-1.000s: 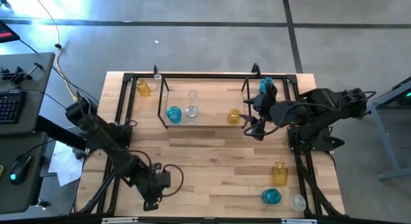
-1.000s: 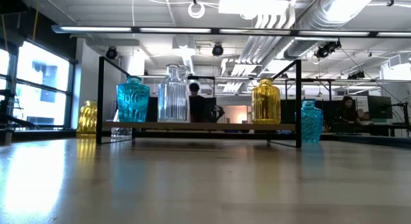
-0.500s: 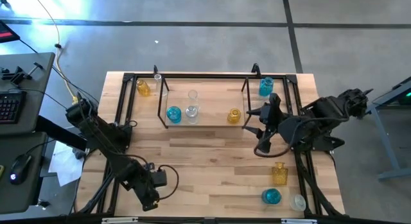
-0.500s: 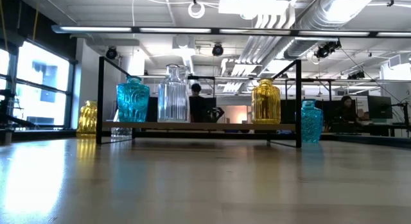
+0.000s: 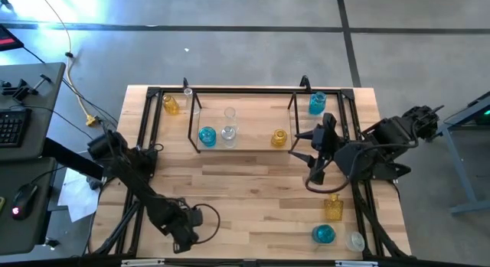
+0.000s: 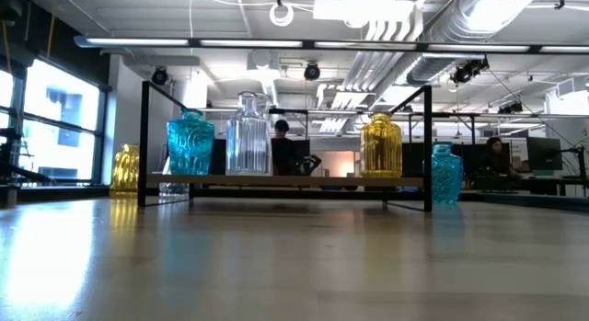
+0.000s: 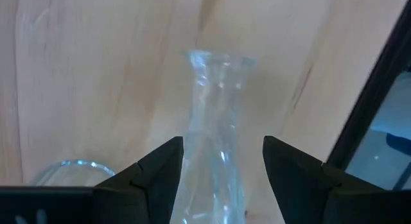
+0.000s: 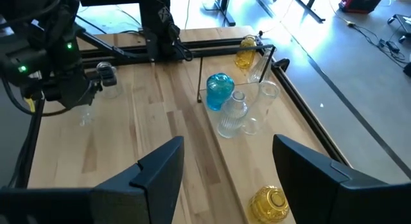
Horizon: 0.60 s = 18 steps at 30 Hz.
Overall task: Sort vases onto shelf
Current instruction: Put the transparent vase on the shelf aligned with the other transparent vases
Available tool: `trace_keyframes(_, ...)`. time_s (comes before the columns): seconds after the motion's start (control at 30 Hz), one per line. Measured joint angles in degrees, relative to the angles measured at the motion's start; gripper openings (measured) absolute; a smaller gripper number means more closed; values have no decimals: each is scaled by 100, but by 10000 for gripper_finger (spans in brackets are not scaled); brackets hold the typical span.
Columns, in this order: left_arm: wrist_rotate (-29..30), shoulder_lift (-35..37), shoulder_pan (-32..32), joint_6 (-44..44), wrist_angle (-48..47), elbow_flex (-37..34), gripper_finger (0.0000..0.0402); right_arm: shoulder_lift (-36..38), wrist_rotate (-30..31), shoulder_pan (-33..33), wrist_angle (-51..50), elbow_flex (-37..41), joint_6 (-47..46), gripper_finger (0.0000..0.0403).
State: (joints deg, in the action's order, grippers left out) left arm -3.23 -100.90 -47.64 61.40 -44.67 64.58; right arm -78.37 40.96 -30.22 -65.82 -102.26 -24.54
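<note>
While the left gripper (image 7: pixel 223 146) sits well out in front of the shelf's (image 5: pixel 253 114) left end, its fingers stand apart on either side of a slender clear vase (image 7: pixel 215 108) and hold nothing yet. This vase lies on its side. The step in hand looks like taking it, so the fingers should centre on the narrow body and close gently, since thin glass will slip or roll under a skewed squeeze. A second clear piece (image 7: pixel 67 172) sits just beside it and could be knocked as the fingers close. The black frame (image 5: pixel 144 129) edging the table runs close on that side, so the lift should go up first, then across the bare boards toward the shelf.

On the shelf, a blue vase (image 5: pixel 207 135), a clear one and an amber vase (image 5: pixel 279 137) fill the front row, with another clear one behind the first and open floor behind them towards the right.

Off the shelf's right front corner, the right gripper (image 5: pixel 314 175) hovers with fingers wide and empty, near another amber vase (image 5: pixel 332 207). A blue vase (image 5: pixel 316 103) stands just beyond the shelf's right end.
</note>
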Motion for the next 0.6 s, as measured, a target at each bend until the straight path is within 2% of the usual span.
trace_keyframes(0.6,217,-51,75,1,11,-194,207,-2,106,-179,4,0,-51,222)
